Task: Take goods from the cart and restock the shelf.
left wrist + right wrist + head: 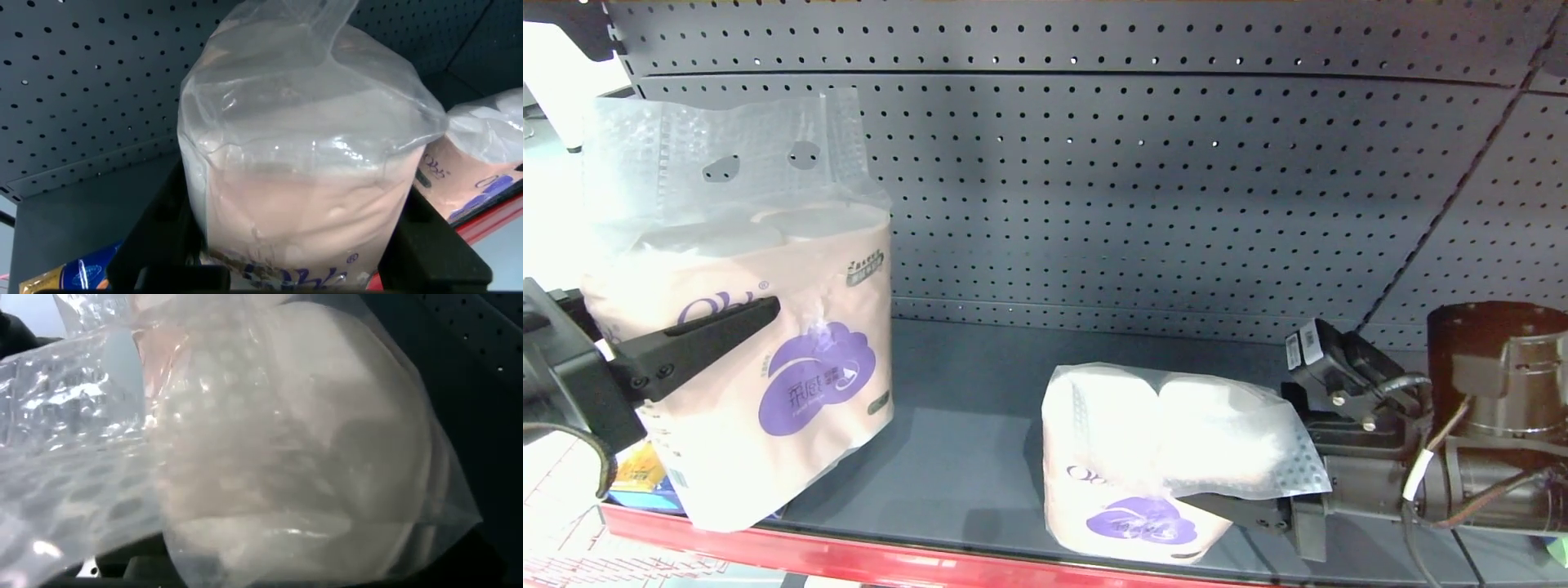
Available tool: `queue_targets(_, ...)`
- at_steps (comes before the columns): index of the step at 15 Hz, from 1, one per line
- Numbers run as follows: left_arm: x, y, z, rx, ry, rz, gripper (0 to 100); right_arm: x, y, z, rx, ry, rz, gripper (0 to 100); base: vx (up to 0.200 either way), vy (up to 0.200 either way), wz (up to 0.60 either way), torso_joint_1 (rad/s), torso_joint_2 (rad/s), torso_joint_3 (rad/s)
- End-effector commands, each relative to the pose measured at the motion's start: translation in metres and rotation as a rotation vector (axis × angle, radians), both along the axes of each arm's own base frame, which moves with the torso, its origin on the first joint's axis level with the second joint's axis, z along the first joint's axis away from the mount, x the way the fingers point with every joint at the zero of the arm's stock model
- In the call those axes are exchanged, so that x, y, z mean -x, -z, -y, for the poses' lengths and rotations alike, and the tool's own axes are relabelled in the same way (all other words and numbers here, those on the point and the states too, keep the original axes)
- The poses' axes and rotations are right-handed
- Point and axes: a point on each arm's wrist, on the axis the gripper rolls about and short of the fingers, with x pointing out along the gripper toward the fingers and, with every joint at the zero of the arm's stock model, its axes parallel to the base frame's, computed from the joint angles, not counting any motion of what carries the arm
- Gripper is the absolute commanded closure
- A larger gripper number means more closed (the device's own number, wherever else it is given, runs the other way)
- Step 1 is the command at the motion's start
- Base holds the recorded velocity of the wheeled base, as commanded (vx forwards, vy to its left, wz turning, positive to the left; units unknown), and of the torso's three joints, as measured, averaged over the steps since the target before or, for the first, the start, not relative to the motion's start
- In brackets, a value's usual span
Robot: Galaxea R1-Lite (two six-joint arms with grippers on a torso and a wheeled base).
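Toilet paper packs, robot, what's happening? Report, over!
Left claw shut on left pack, tilted at shelf front edge. Right claw shut on right pack, resting on shelf. Blue-yellow item by left pack's base.

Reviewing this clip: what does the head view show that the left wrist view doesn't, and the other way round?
Head view adds: the right gripper against the small toilet paper pack, and the two carry holes in the top flap of the large toilet paper pack.
Left wrist view adds: both jaws of the left gripper, one on each side of the large toilet paper pack.
Shared: both packs, the perforated back panel, the red shelf edge and a blue and yellow package.
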Motion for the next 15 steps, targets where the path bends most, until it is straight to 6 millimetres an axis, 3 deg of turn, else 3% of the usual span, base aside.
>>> queue_targets(1, -0.0004, -0.0004, 0.0001, 0.000, 0.000, 0.001, 100, 0.0031, 0.0003, 0.0014, -0.002, -0.011, -0.007, 100, 0.000, 0.000, 0.00, 0.000, 0.00, 0.000)
queue_targets(11, 0.0000, -0.0006, 0.0000, 0.000, 0.000, 0.003, 100, 0.0055, 0.0046, 0.0031, 0.013, -0.007, -0.009, 100, 0.000, 0.000, 0.00, 0.000, 0.00, 0.000)
queue_targets(12, 0.0000, -0.0006, 0.0000, 0.000, 0.000, 0.003, 100, 0.0059, 0.0039, 0.0034, 0.010, -0.006, -0.009, 0, 0.000, 0.000, 0.00, 0.000, 0.00, 0.000)
queue_targets(15, 0.0000, -0.0002, 0.0000, 0.000, 0.000, 0.001, 100, 0.0063, -0.0027, 0.0057, -0.005, 0.007, 0.014, 0, 0.000, 0.000, 0.00, 0.000, 0.00, 0.000)
